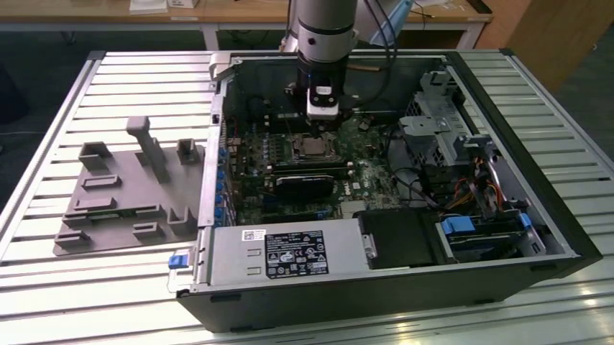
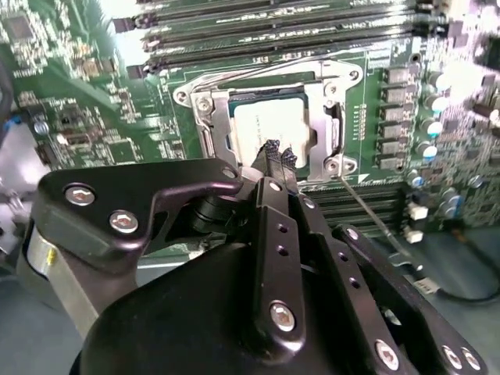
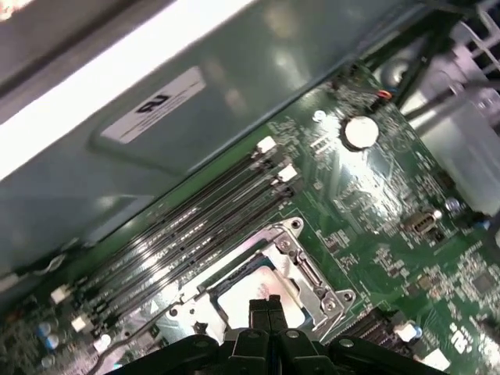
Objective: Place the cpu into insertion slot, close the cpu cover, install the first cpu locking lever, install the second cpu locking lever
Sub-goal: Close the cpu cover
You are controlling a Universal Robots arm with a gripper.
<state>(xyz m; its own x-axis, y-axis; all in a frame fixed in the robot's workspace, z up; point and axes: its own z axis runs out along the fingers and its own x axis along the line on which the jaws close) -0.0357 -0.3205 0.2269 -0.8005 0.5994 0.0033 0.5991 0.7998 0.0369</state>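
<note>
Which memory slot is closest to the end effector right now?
The slot bordering the socket's metal frame; the others lie beyond it, farther from the end effector.

Top of the cpu [image 2: 269, 125] looked smooth, pale silver-grey metal with a dull sheen. The cpu cover [image 2: 214, 126] framing it was bare bright metal, glinting along its edges. The circuit board [image 2: 94, 117] was green and lacquer-glossy, catching light in both wrist views. The memory slots [image 3: 180, 246] were shiny black plastic. The gripper [image 2: 278, 153] was matt black, its jaws rough-looking at the tips, set with bright steel screws [image 2: 283, 315]. The case [image 1: 384, 302] was matt black outside, grey bare sheet metal inside. The surface [image 1: 77, 302] was ribbed, brushed metal, reflective. The holder block [image 1: 125, 201] was dull grey plastic.
</note>
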